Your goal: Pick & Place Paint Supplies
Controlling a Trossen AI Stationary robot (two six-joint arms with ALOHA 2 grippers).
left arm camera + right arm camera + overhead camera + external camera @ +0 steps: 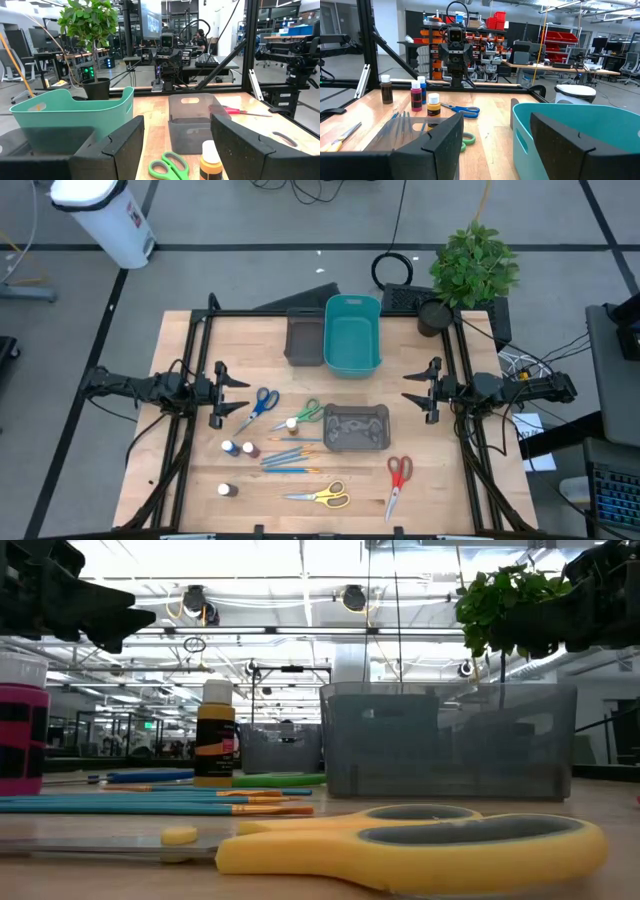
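High view: you've got both grippers spread wide, holding nothing. Left gripper hangs left of the bin, right gripper to its right. Scissors, brushes and bottles lie on the table nearer you than the bin.

The left gripper hangs at the table's left side, fingers spread, facing the right gripper, likewise spread, at the right side. Between them and farther back stands the bin with a tray touching its left wall. Nearer than both grippers lie a second tray, four scissors, the brushes, and the bottles nearest the left gripper.
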